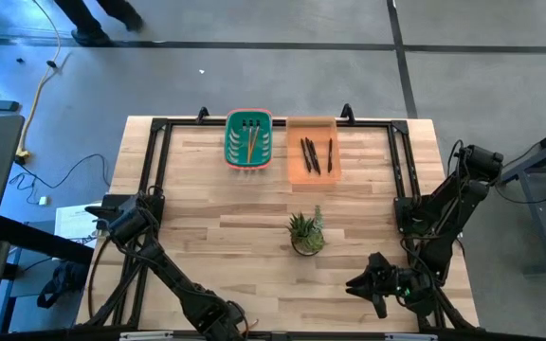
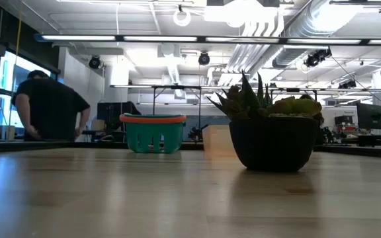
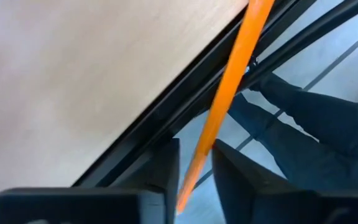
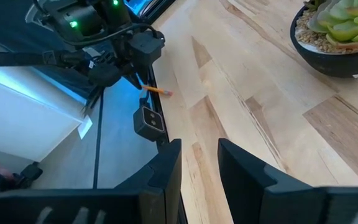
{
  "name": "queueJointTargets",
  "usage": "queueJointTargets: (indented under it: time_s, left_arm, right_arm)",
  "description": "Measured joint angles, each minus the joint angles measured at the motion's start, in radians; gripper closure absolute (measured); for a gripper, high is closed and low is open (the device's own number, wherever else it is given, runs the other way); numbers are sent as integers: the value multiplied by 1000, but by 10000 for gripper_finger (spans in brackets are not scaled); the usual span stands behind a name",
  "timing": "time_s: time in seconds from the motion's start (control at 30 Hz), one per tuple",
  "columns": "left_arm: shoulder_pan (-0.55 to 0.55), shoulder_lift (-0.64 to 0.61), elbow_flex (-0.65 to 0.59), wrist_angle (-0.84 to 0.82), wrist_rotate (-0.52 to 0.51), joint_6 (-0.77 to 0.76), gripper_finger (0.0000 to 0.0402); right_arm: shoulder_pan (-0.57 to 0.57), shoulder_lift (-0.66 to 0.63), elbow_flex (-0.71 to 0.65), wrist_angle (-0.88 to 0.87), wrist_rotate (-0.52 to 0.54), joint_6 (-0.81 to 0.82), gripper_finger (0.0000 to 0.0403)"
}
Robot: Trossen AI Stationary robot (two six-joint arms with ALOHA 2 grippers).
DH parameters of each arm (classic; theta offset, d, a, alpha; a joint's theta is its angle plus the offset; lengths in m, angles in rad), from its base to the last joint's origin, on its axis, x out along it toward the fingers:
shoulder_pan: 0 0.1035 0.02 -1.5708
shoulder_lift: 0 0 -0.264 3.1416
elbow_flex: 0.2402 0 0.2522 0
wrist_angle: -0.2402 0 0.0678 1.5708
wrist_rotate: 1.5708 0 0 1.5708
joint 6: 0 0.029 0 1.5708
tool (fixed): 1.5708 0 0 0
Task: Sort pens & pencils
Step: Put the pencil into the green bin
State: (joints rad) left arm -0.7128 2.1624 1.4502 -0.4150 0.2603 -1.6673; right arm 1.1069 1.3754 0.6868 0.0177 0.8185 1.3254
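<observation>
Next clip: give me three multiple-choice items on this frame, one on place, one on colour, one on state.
1. The pens lie in: A the orange tray; B the basket; C the plant pot.
2. The basket holding pencils is: A blue; B green; C white.
3. The left hand: A is empty; B grips a pencil; C grips a pen.
Answers: A, dark sticks show in the tray; B, its walls are green; A, its fingers have not yet closed on the orange stick between them.
</observation>
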Motion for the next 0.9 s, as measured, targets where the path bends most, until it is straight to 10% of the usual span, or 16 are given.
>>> queueJointTargets:
  time_s: [0.2,0.9]
  left_arm:
    - [0,0,0,-4,-22,23,391]
    - [8,-122,0,-235,-145,105,394]
  right_arm:
    - [0,0,0,0,0,0,306]
    - [0,0,0,2,2,9,306]
